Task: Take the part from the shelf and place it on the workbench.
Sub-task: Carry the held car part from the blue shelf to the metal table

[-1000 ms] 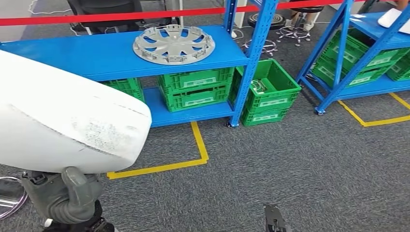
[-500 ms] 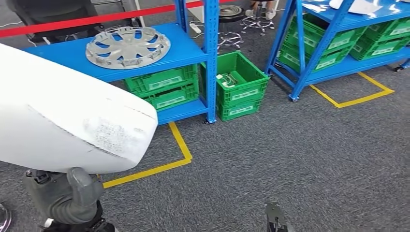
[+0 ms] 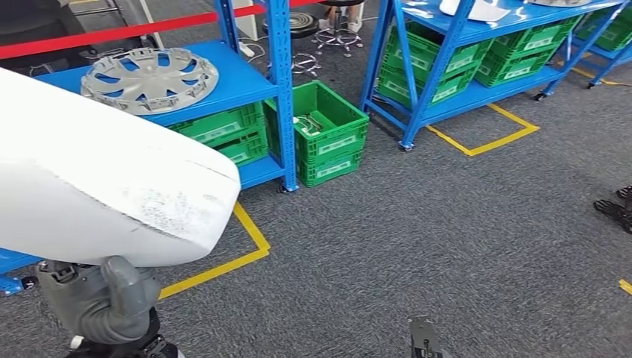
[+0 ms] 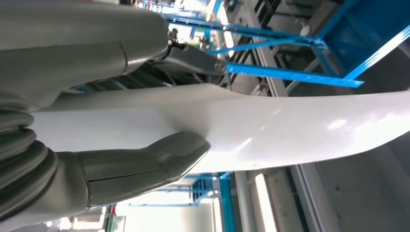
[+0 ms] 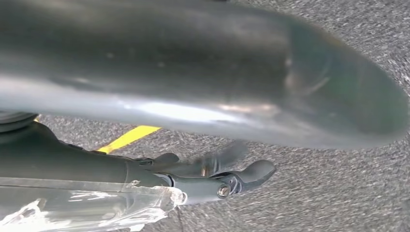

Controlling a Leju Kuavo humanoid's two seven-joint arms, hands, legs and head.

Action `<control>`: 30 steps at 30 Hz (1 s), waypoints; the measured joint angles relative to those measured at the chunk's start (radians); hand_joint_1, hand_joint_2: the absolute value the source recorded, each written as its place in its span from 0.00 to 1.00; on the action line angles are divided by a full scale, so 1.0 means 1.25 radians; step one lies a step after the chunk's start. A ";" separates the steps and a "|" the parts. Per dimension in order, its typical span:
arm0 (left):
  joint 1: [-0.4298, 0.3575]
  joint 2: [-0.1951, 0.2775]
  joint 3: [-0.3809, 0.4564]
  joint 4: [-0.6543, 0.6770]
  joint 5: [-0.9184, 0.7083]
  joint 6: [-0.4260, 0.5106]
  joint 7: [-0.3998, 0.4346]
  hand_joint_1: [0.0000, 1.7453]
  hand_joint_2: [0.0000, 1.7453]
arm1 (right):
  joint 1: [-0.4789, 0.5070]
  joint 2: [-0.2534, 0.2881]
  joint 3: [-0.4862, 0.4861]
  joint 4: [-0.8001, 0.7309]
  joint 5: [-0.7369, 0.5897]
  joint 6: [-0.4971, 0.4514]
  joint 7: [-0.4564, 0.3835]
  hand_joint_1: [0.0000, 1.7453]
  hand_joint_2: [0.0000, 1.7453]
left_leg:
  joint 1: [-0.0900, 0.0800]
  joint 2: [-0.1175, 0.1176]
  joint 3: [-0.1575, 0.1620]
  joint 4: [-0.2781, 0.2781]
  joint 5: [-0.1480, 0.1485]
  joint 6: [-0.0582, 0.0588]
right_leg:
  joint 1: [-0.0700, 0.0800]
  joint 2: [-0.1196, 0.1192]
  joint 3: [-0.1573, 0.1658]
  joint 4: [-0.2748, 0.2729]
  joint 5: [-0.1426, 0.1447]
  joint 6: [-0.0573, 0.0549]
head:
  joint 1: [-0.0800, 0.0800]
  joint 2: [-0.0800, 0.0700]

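- The left hand [image 3: 100,302] grips a large white part [image 3: 104,186] — carrying step.
- The right hand is empty.
- Next, probably: find the workbench, set the part down.

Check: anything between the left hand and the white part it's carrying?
Nothing visible. The left hand already grips the white part from below; in the left wrist view its thumb presses straight onto the white surface. The workbench isn't visible, so that path can't be judged.
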 joint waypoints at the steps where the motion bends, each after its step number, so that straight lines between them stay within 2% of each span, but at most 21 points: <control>1: 0.000 0.000 0.000 0.000 0.000 0.000 0.000 1.00 1.00 | -0.002 0.000 0.000 0.000 0.000 0.000 0.000 0.00 0.00 | -0.002 0.010 0.000 0.000 -0.001 0.002 | 0.000 -0.014 -0.027 0.057 -0.028 0.002 | 0.002 0.000; 2: 0.000 0.000 0.000 0.000 0.000 0.000 0.000 1.00 1.00 | -0.002 0.000 0.000 0.000 0.000 0.000 0.000 0.00 0.00 | -0.003 0.021 0.000 0.000 -0.001 0.004 | 0.000 -0.019 -0.050 0.107 -0.049 0.004 | 0.003 0.000; 3: 0.000 0.000 0.000 0.000 0.000 0.000 0.000 1.00 1.00 | -0.002 0.000 0.000 0.000 0.000 0.000 0.000 0.00 0.00 | -0.004 0.031 0.001 0.000 -0.002 0.004 | 0.000 -0.021 -0.062 0.135 -0.055 0.004 | 0.003 0.000; 4: 0.000 0.000 0.000 0.000 0.000 -0.001 0.000 1.00 1.00 | -0.001 0.000 0.000 0.000 0.000 0.000 0.000 0.00 0.00 | -0.004 0.040 0.002 0.000 -0.003 0.004 | 0.000 -0.023 -0.059 0.133 -0.047 0.004 | 0.003 0.000; 5: 0.000 0.000 0.000 0.000 0.000 -0.001 0.000 1.00 1.00 | -0.001 0.000 0.000 0.000 0.000 0.000 0.000 0.00 0.00 | -0.005 0.048 0.004 0.001 -0.004 0.003 | 0.001 -0.027 -0.038 0.097 -0.026 0.003 | 0.003 0.000; 8: 0.000 0.000 0.000 0.000 0.001 -0.001 0.000 1.00 1.00 | -0.003 0.000 -0.001 0.000 0.000 0.001 0.000 0.00 0.00 | -0.010 0.071 0.013 0.002 -0.012 -0.007 | 0.007 -0.068 0.052 -0.059 0.034 -0.008 | 0.003 0.000; 9: -0.001 0.000 0.000 0.000 0.001 -0.002 0.000 1.00 1.00 | -0.005 0.000 -0.001 0.000 0.000 0.001 0.000 0.00 0.00 | -0.012 0.076 0.014 0.003 -0.014 -0.010 | 0.009 -0.076 0.064 -0.081 0.039 -0.012 | 0.003 0.000; 11: -0.002 0.000 0.000 0.000 0.001 -0.002 0.000 1.00 1.00 | -0.006 0.000 -0.001 0.000 0.000 0.001 0.000 0.00 0.00 | -0.013 0.089 0.017 0.001 -0.015 -0.018 | 0.011 -0.064 0.063 -0.087 0.040 -0.022 | 0.002 0.000; 12: -0.003 0.000 0.000 0.000 0.001 -0.003 0.000 1.00 1.00 | -0.005 0.000 -0.002 0.000 0.000 0.001 0.000 0.00 0.00 | -0.012 0.087 0.018 0.001 -0.018 -0.023 | 0.010 -0.055 0.062 -0.089 0.042 -0.027 | 0.002 0.000; 14: -0.004 0.000 0.000 0.000 0.001 -0.003 0.000 1.00 1.00 | -0.005 0.000 -0.003 0.000 0.000 0.001 0.000 0.00 0.00 | -0.010 0.061 0.006 0.031 -0.043 -0.031 | 0.006 -0.038 0.062 -0.093 0.046 -0.036 | 0.000 0.000; 16: -0.003 0.002 0.000 -0.001 0.001 -0.003 0.000 1.00 1.00 | -0.006 0.000 -0.004 0.000 0.001 0.001 0.000 0.00 0.00 | -0.008 0.029 -0.038 0.124 -0.094 -0.035 | 0.003 -0.020 0.061 -0.094 0.047 -0.040 | -0.003 0.000; 17: -0.003 0.003 0.000 -0.001 0.001 -0.003 0.000 1.00 1.00 | -0.006 0.000 -0.004 0.000 0.002 0.001 0.000 0.00 0.00 | -0.008 0.023 -0.065 0.178 -0.115 -0.035 | 0.002 -0.011 0.060 -0.094 0.048 -0.041 | -0.004 0.000; 18: -0.002 0.003 0.000 -0.001 0.001 -0.002 0.000 1.00 1.00 | -0.006 0.000 -0.005 0.000 0.003 0.001 0.000 0.00 0.00 | -0.008 0.021 -0.085 0.215 -0.124 -0.036 | 0.002 0.000 0.060 -0.094 0.048 -0.041 | -0.004 0.000; 19: -0.002 0.003 0.000 -0.001 0.001 -0.001 0.000 1.00 1.00 | -0.005 0.000 -0.005 0.000 0.003 0.001 0.000 0.00 0.00 | -0.008 0.020 -0.093 0.226 -0.116 -0.036 | 0.001 0.011 0.060 -0.093 0.048 -0.041 | -0.004 0.000; 20: -0.002 0.003 0.000 -0.001 0.001 -0.001 0.000 1.00 1.00 | -0.005 0.000 -0.005 0.000 0.003 0.001 0.000 0.00 0.00 | -0.007 0.019 -0.086 0.205 -0.093 -0.036 | 0.000 0.022 0.061 -0.093 0.048 -0.040 | -0.004 0.000; 21: -0.002 0.003 0.000 -0.001 0.001 -0.001 0.000 1.00 1.00 | -0.005 0.001 -0.006 0.000 0.004 0.001 0.000 0.00 0.00 | -0.005 0.013 -0.066 0.159 -0.062 -0.037 | -0.001 0.033 0.061 -0.093 0.049 -0.037 | -0.004 0.000; 23: -0.002 0.003 0.000 -0.001 0.001 -0.001 0.000 1.00 1.00 | -0.006 0.000 -0.006 0.000 0.004 0.001 0.000 0.00 0.00 | 0.004 -0.026 -0.019 0.057 -0.018 -0.039 | -0.002 0.055 0.058 -0.089 0.050 -0.028 | -0.005 0.000; 25: -0.002 0.003 -0.001 -0.001 0.001 0.000 0.000 1.00 1.00 | -0.006 0.000 -0.007 0.000 0.005 0.002 0.000 0.00 0.00 | 0.008 -0.054 0.000 0.012 -0.010 -0.034 | -0.004 0.072 0.050 -0.089 0.053 -0.017 | -0.007 0.000; 27: -0.003 0.002 -0.001 -0.001 0.001 0.000 0.000 1.00 1.00 | -0.002 0.000 -0.008 0.000 0.005 0.003 0.000 0.00 0.00 | 0.005 -0.041 0.000 0.010 -0.008 -0.021 | -0.008 0.081 0.044 -0.094 0.058 -0.007 | -0.007 0.000; 28: -0.003 0.001 -0.002 -0.001 0.001 0.000 0.000 1.00 1.00 | 0.000 0.000 -0.008 0.000 0.005 0.003 0.000 0.00 0.00 | 0.005 -0.033 0.000 0.009 -0.007 -0.014 | -0.007 0.070 0.039 -0.089 0.056 -0.003 | -0.006 0.000; 30: -0.003 -0.001 -0.002 -0.001 0.001 0.000 0.000 1.00 1.00 | -0.001 0.000 -0.008 0.000 0.005 0.003 0.000 0.00 0.00 | 0.005 -0.012 0.002 0.006 -0.006 -0.004 | -0.003 0.024 0.009 -0.030 0.024 0.001 | 0.000 0.000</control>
